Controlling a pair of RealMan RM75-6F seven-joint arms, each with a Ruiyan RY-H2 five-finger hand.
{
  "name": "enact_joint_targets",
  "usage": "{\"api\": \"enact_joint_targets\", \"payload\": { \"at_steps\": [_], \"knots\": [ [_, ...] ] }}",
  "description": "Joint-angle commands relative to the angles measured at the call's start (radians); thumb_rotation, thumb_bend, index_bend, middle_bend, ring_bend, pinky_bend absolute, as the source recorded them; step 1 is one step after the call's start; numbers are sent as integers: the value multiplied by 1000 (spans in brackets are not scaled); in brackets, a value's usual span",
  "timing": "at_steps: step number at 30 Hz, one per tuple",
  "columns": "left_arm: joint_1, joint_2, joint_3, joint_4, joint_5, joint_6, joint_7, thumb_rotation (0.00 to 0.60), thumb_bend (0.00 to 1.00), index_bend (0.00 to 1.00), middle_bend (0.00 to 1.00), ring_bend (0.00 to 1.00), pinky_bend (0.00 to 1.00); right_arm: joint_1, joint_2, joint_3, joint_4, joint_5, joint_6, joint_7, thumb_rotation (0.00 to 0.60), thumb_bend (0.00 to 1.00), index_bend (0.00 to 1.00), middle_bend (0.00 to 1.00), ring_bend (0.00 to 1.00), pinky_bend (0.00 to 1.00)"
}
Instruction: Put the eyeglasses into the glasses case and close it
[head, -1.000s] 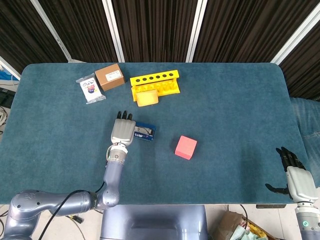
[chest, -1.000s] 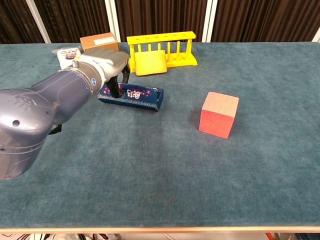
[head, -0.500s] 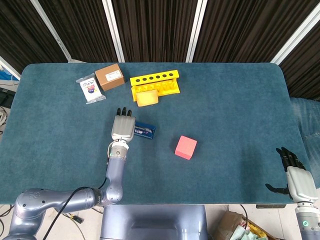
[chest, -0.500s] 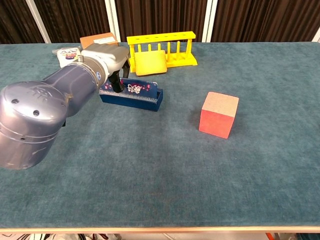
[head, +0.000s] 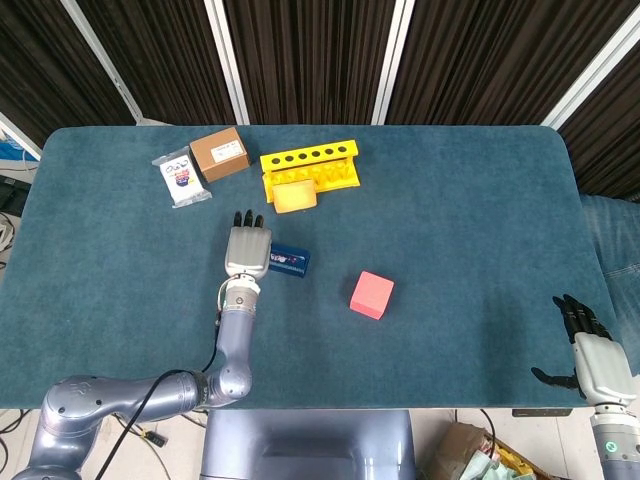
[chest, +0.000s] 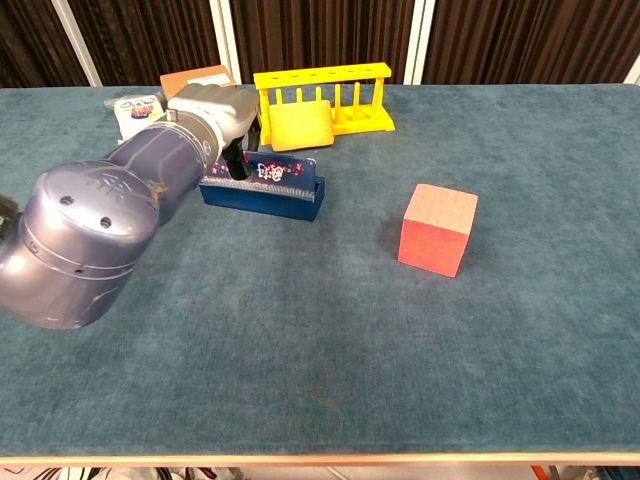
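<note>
Since a second ago my left hand (head: 247, 250) slid forward over the glasses case (chest: 263, 186), lid now tipped up; fingers (chest: 232, 166) curled on its left end. Case sits mid-surface (head: 450, 210). Right hand (head: 597, 362) off-edge, fingers spread, holding nothing.

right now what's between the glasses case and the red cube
Nothing: only bare blue table lies between the glasses case and the red cube, clear in the head view.

The light is bright and even, coming from above, so my table (head: 450, 220) shows only soft, short shadows and no glare. In the chest view my left arm (chest: 100, 235) is very near the camera, looks swollen and a little soft, while both views stay sharp elsewhere.
</note>
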Motion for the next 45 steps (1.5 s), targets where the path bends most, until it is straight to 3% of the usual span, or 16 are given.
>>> {"api": "enact_joint_targets", "payload": {
  "at_steps": [1,24,27,31,33,40,45],
  "knots": [
    [-5,-5,-3,13,-1,0,-2,600,435,588,203,62,104,0,0,0,-1,1,0,-1,600,0,0,0,0,176],
    [-39,-63,-13,158,15,-24,-25,600,435,552,203,62,104,2,4,1,-9,19,-10,-7,600,0,0,0,0,176],
    [-42,-69,-14,170,17,-27,-22,600,435,451,201,62,104,3,5,2,-10,20,-11,-6,600,0,0,0,0,176],
    [-42,-75,-16,181,2,-31,-1,600,435,89,172,62,102,3,7,1,-12,24,-14,-6,600,0,0,0,0,176],
    [-43,-79,-22,186,-8,-27,8,600,434,11,150,56,96,3,8,1,-13,24,-15,-6,600,0,0,0,0,176],
    [-40,-69,-23,170,26,-16,-9,600,427,0,41,0,48,4,10,0,-15,26,-18,-6,600,0,0,0,0,176],
    [-19,-24,-16,88,55,13,-13,600,366,0,30,0,41,5,10,1,-15,27,-18,-4,600,0,0,0,0,176]
  ]
}}
